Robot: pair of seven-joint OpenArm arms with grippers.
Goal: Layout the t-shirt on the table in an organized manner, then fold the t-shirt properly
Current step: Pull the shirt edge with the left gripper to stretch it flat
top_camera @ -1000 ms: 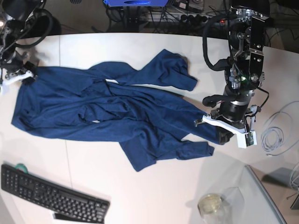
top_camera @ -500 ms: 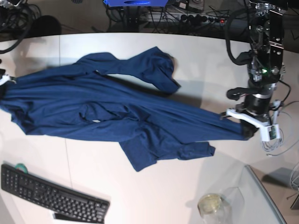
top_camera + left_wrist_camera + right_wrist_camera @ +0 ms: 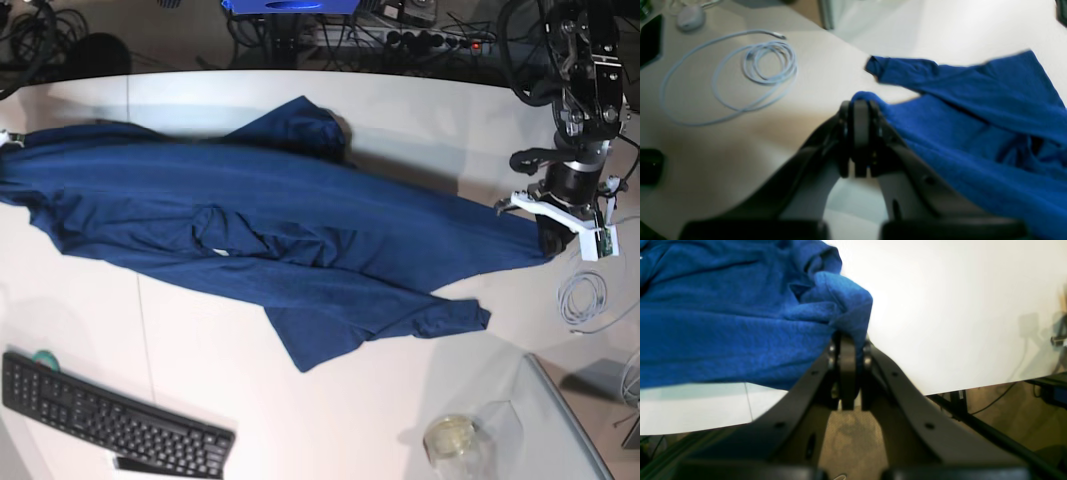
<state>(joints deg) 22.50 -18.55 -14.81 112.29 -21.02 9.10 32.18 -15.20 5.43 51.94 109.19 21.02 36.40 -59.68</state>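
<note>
The dark navy t-shirt [image 3: 270,230] lies stretched across the white table [image 3: 420,120], from the left edge to the far right. A sleeve [image 3: 300,125] sticks out at the back and a fold [image 3: 340,335] trails toward the front. In the base view my left gripper [image 3: 548,237] is at the shirt's right end. The left wrist view shows that gripper [image 3: 860,103] shut on a corner of the blue t-shirt [image 3: 973,116]. My right gripper [image 3: 848,340] is shut on a bunched edge of the t-shirt [image 3: 723,323] at the table's left rim, almost out of the base view.
A black keyboard [image 3: 110,415] lies at the front left. A glass jar [image 3: 452,440] stands at the front right beside a clear panel. A coiled white cable [image 3: 585,298] [image 3: 756,66] lies just beyond my left gripper. Floor shows past the table edge [image 3: 973,383].
Both grippers have drawn apart, the left to the right and back, the right off the left edge. The crumpled shirt has been pulled out long and flatter.
</note>
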